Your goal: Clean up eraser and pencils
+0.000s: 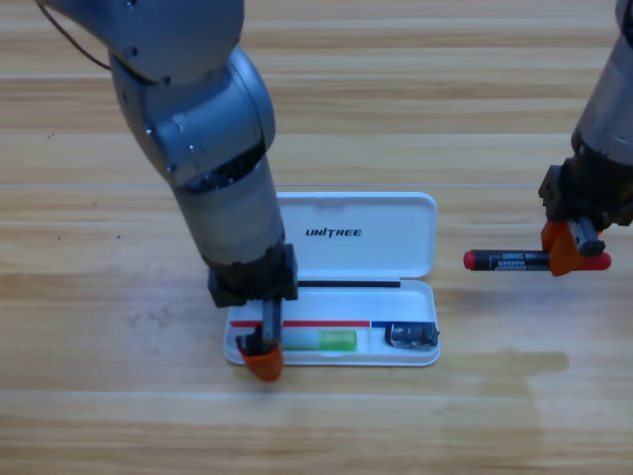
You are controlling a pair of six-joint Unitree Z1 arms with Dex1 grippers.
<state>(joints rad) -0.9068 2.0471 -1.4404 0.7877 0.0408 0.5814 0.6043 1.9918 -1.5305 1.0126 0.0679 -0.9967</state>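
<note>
The open white case (pixel 356 237) lies at the table's middle, lid back. A light green pencil (pixel 331 341) rests in its lower tray, its left part hidden under my left gripper (pixel 263 358), which points down at the tray's left end. The small dark eraser (pixel 411 335) sits in the tray's right compartment. To the right of the case, the black pencil with red ends (pixel 514 260) lies level, and my right gripper (pixel 567 252) is shut on it near its right end.
The left arm (pixel 213 148) crosses over the case's left side from the top left. The right arm (pixel 603 148) comes down along the right edge. Bare wooden table (pixel 119 396) surrounds the case.
</note>
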